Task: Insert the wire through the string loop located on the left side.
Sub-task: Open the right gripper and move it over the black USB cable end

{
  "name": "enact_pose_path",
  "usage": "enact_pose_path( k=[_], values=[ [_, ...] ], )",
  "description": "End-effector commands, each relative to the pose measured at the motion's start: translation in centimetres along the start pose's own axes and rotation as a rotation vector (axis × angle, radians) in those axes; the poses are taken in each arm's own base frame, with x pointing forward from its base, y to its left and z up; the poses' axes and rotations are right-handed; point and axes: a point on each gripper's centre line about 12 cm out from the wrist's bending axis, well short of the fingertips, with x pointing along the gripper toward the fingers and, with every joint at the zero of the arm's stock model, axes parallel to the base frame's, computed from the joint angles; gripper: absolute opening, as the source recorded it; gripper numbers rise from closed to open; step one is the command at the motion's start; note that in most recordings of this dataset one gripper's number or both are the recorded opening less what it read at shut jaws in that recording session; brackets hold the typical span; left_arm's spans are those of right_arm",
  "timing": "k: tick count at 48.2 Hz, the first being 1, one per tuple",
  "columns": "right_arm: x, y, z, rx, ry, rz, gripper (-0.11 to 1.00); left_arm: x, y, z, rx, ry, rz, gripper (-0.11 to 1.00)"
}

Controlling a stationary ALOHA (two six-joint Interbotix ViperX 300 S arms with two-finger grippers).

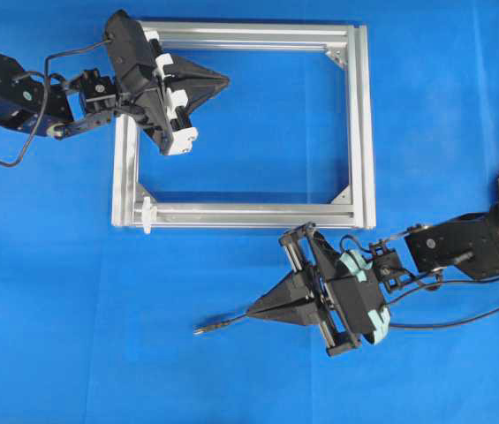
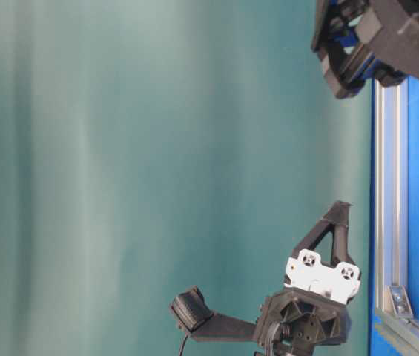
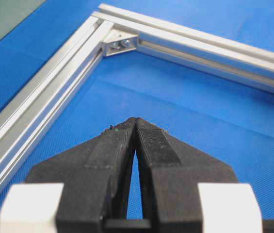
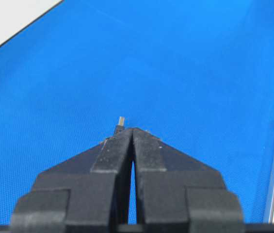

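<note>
On the blue counter (image 1: 55, 291) lies a silver frame (image 1: 361, 124), a rectangle of slotted bars with brackets in its corners. From overhead, the left gripper (image 1: 223, 82) hovers over the frame's upper left part, tip pointing right into the open middle, its fingers pressed together on nothing. The right gripper (image 1: 253, 311) sits below the frame's lower bar, tip pointing left, fingers also pressed together. The wire (image 1: 223, 323) runs out leftward from that tip, its silvery plug end lying just beyond on the cloth; whether the fingers pinch it or merely sit over it cannot be told from overhead. The loop (image 1: 147, 215), small and white, wraps the lower bar near the frame's lower left corner, well apart from the plug.

The right wrist view shows what the overhead does not: the plug's tip (image 4: 120, 122) pokes out just past the closed fingers (image 4: 115, 148), slightly left of their seam, with an edge of the frame at far right. The left wrist view shows closed fingers (image 3: 151, 143) with nothing between them, and a frame corner with its bracket (image 3: 120, 43) ahead. Neither wrist view shows the loop.

The table-level view, turned on its side, shows the left gripper (image 2: 339, 211) against a plain teal backdrop (image 2: 120, 163), with the frame bar along the blue surface at right.
</note>
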Motion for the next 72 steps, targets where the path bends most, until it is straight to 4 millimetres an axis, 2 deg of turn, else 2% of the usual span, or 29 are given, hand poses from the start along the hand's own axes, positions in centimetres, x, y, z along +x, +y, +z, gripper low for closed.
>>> enact_pose_path(
  k=[1,26,28,31,34,42,45,49,56,72],
  values=[
    [-0.4,0.1,2.4,0.002,-0.068,-0.001,0.01,-0.4,-0.6,1.6,0.007,-0.034,-0.022,0.0],
    [0.0,0.3,2.2,0.09,-0.017,0.006,0.0,-0.7,-0.5,1.4,0.008,-0.028,-0.02,0.0],
    [0.0,0.4,2.2,0.089,-0.017,0.008,0.03,-0.7,-0.5,1.4,0.008,-0.028,-0.02,0.0],
    [0.0,0.4,2.2,0.091,-0.017,0.009,0.14,-0.7,-0.4,1.4,0.008,-0.027,-0.019,0.0],
    [0.0,0.5,2.2,0.095,-0.017,0.01,0.3,-0.7,-0.4,1.4,0.008,-0.029,-0.019,0.0],
    [0.0,0.5,2.1,0.107,-0.006,0.01,0.81,-0.7,-0.5,1.4,0.008,-0.027,-0.02,0.0],
    [0.0,0.5,2.1,0.107,-0.006,0.01,0.91,-0.7,-0.4,1.4,0.008,-0.025,-0.019,0.0],
    [0.0,0.4,2.0,0.111,-0.003,0.007,0.86,-0.7,-0.4,1.4,0.007,-0.029,-0.019,0.0],
    [0.5,0.3,1.4,0.127,0.01,-0.006,0.88,-0.6,-0.4,1.5,0.006,-0.03,-0.019,0.0],
    [3.4,0.0,-1.9,0.196,0.08,-0.036,0.88,-0.7,-0.4,1.3,0.003,-0.016,-0.017,0.0]
  ],
)
